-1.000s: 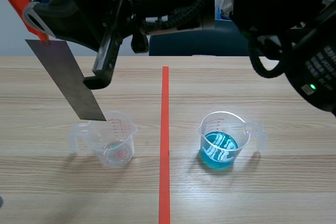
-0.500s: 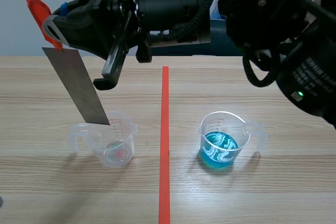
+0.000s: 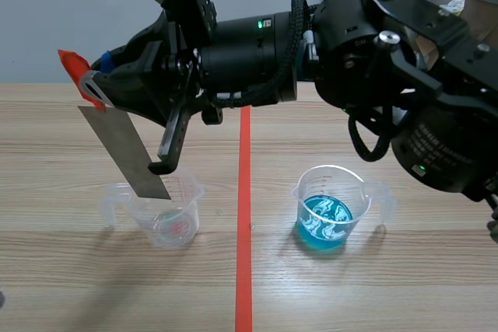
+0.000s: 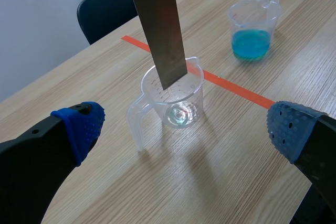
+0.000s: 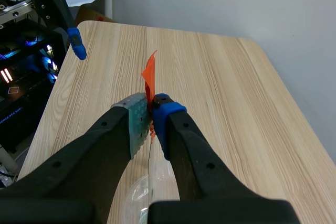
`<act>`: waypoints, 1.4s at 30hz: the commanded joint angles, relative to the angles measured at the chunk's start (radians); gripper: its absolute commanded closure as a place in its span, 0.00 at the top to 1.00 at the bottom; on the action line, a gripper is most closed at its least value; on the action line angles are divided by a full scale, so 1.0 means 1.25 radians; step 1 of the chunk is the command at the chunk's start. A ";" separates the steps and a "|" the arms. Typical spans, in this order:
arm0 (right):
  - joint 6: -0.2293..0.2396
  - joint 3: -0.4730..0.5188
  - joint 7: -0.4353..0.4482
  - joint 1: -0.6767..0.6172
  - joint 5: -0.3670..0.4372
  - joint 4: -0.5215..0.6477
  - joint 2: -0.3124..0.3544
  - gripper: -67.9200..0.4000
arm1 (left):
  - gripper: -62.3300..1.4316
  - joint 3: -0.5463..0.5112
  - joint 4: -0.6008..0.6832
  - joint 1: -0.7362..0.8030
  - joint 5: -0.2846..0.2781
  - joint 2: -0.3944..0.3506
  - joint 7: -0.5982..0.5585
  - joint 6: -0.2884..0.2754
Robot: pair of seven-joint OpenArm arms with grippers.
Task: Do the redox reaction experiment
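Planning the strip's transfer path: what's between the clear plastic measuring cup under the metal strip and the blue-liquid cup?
Only bare wooden table crossed by the orange-red tape line; nothing stands there. Seen in the scene and left wrist views.

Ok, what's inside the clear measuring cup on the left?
The metal strip reaches the mouth of the measuring cup; bottom looks clear, no blue liquid. The strip hides part of the far wall.

Wood tbl (image 3: 405, 293), blue chair (image 4: 102, 17) behind, grey wall (image 3: 39, 5)
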 commanded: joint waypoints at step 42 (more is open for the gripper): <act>0.006 -0.033 0.239 -0.001 -0.243 -0.258 -0.069 0.02 | 1.00 -0.003 0.001 -0.002 -0.005 0.004 -0.013 0.002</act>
